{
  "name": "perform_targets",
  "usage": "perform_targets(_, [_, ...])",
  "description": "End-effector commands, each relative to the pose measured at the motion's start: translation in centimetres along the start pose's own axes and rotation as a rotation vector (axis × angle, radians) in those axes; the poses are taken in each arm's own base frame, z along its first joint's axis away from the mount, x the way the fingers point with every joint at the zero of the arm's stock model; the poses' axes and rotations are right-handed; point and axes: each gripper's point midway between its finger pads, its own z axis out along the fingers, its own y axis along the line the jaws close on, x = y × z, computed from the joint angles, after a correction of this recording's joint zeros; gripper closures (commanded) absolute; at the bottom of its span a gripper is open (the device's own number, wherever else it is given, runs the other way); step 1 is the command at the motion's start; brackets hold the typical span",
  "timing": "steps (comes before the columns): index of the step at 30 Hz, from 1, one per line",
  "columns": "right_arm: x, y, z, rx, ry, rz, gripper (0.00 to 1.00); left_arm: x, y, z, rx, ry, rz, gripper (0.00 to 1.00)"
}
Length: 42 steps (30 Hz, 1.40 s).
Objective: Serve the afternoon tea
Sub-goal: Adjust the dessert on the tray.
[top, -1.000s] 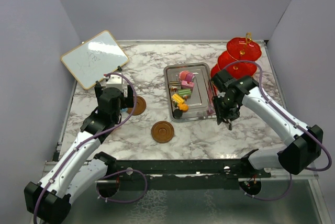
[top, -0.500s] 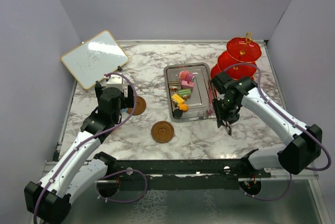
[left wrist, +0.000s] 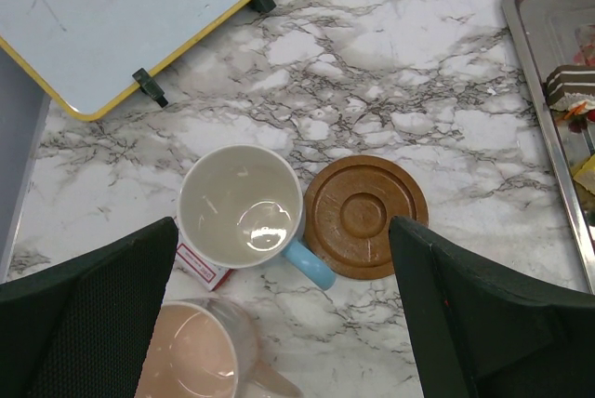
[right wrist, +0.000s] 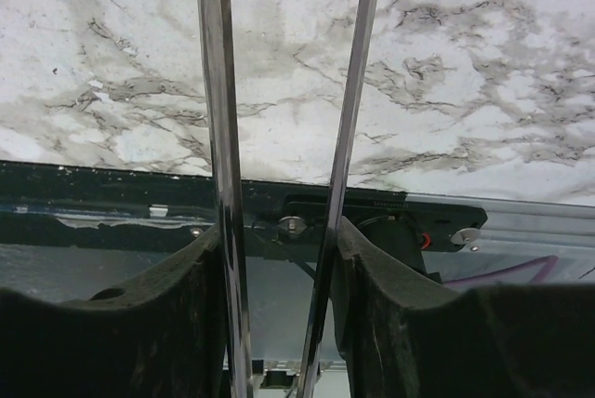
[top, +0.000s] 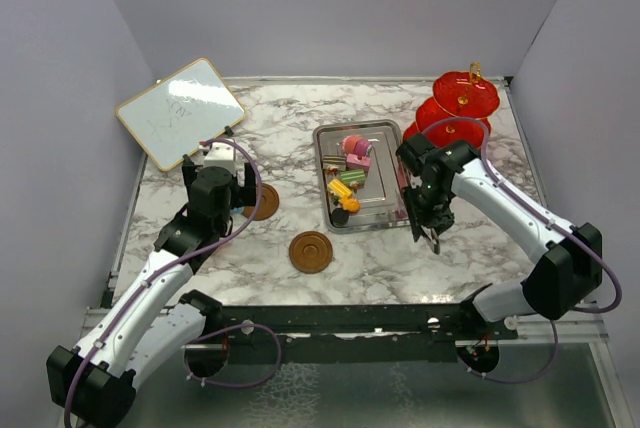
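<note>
The left gripper (left wrist: 282,235) is hanging wide open with nothing in it. The blue cup (left wrist: 240,207) is sitting upright right under the gap between its fingers, its handle pointing toward the right finger. One brown saucer (left wrist: 365,217) is lying just beside that cup toward the right finger, and the pink cup (left wrist: 191,351) is standing close under the left finger. The left arm is reaching forward over the marble table (top: 280,128), wrist bent downward.

The right gripper (right wrist: 279,258) is clamping steel tongs (right wrist: 214,91), whose two blades are standing apart over bare marble. The cake pieces (top: 350,173) are lying on the tray (top: 385,133) just left of this gripper; the red stand (top: 463,98) is rising beyond it. The right arm is folding inward, its gripper pointing straight down.
</note>
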Motion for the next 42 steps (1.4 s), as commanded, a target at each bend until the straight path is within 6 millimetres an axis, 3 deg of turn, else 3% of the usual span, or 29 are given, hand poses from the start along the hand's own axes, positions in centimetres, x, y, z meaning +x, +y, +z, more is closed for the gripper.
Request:
perform_targets(1, [-1.0,-0.5,-0.5,0.044,-0.025,-0.015,0.57,-0.9,0.0,-0.2,0.007,-0.019,0.000,0.01])
perform_targets(9, [-1.9,-0.8,-0.4,0.077,-0.031,-0.033,0.56,-1.0,0.0,-0.2,0.006,-0.020,0.003,0.01])
perform_targets(16, [-2.3,0.1,-1.2,0.025,-0.051,-0.042,0.67,-1.0,0.1,-0.2,0.004,-0.022,0.001,0.01])
perform_targets(22, [-4.8,1.7,-2.6,-0.052,-0.160,-0.022,0.69,-0.9,-0.1,-0.1,0.011,-0.017,0.004,0.01])
perform_targets(34, [-10.2,3.8,1.7,-0.136,-0.423,0.114,0.68,-0.9,-0.1,-0.1,0.011,-0.017,0.001,0.01])
perform_targets(38, [-7.6,3.8,2.8,-0.159,-0.343,0.128,0.67,-0.7,0.0,-0.1,0.006,-0.013,0.003,0.01])
perform_targets(42, [-5.2,2.7,1.9,-0.153,-0.329,0.117,0.62,-0.8,0.2,-0.2,-0.001,-0.018,0.000,0.01])
